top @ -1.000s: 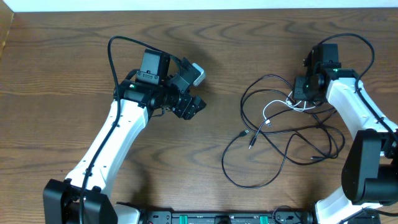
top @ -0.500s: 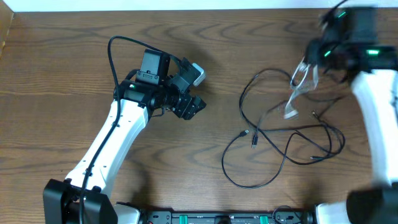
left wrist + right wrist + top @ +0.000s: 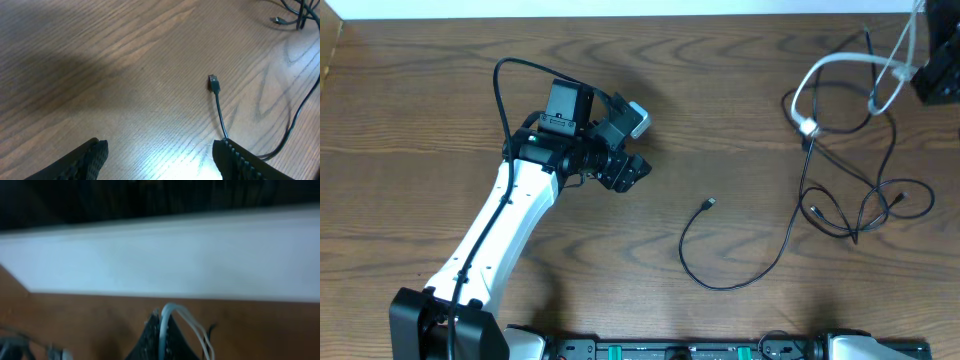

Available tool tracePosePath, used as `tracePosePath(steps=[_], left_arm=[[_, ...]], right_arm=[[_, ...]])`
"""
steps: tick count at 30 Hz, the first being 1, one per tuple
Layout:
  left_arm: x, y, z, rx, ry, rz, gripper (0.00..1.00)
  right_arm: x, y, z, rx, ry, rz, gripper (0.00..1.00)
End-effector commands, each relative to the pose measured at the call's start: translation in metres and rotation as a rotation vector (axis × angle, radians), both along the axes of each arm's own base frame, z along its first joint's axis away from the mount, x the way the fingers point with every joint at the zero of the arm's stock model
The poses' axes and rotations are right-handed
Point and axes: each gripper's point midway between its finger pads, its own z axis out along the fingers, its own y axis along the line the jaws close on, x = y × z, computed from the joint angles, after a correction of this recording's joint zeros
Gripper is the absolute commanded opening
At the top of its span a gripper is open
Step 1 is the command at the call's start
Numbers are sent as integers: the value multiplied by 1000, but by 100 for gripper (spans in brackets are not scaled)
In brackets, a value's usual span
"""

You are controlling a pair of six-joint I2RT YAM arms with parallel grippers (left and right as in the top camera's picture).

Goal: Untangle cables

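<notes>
White cable (image 3: 840, 62) hangs raised at the far right, held in the clenched right pincer (image 3: 164, 337). Black cables (image 3: 860, 210) trail below onto the wooden bench (image 3: 420, 100). One plug (image 3: 213, 82) lies ahead of the released, empty left pincer (image 3: 160, 150).

I can read no text, no labels, no brand marks, no numbers, no signs in any view

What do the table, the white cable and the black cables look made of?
Table: wood or wood-look laminate, brown grain, slight sheen.
White cable: likely smooth plastic jacket, bends in loops.
Black cables: likely matte rubbery jacket, thin, limp.
</notes>
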Motion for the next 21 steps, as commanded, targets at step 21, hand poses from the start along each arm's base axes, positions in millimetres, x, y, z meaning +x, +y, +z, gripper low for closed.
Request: tracePosePath(steps=[21], left_arm=[[-5, 2, -5, 17, 21, -3, 72]], right_arm=[[60, 0, -144, -251, 488, -94, 1]])
